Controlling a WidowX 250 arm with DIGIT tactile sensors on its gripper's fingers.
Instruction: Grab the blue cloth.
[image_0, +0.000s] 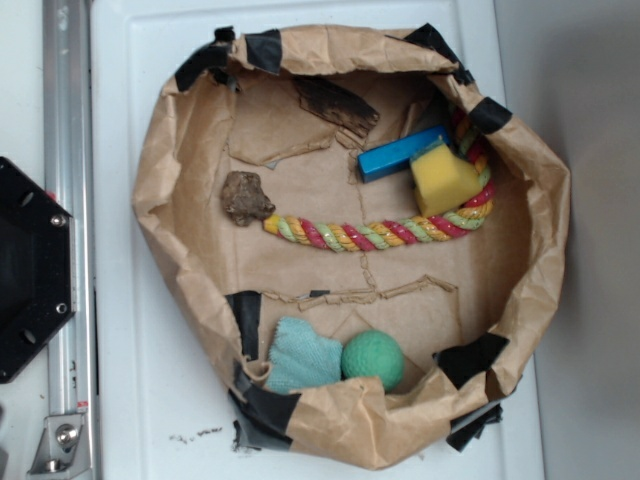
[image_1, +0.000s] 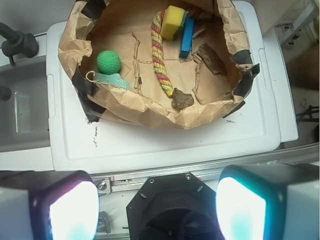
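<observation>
The blue cloth (image_0: 301, 353) lies on the floor of a crumpled brown paper bowl (image_0: 165, 170), close to its wall, with the green ball (image_0: 373, 358) touching its edge. In the wrist view the cloth (image_1: 112, 79) shows as a pale teal strip just below the ball (image_1: 108, 61), partly hidden behind the paper rim.

The gripper (image_1: 157, 210) appears only in the wrist view, at the bottom edge. Its 2 fingers (image_1: 72, 207) are spread wide, with nothing between them, and their pads glow pale. The gripper hangs well apart from the cloth, outside the bowl and above the black hexagonal robot base (image_1: 172, 205). The cloth sits up and to the left of it in that view.

Elsewhere in the bowl, a multicoloured rope (image_0: 385, 232) curves across the middle. A yellow sponge (image_0: 442, 178) rests at 1 end of the rope, touching a bright blue block (image_0: 400, 153). A brown lump (image_0: 246, 197) sits at the rope's other end. Black tape patches (image_0: 247, 322) mark the paper wall. The bowl stands on a white plastic lid.
</observation>
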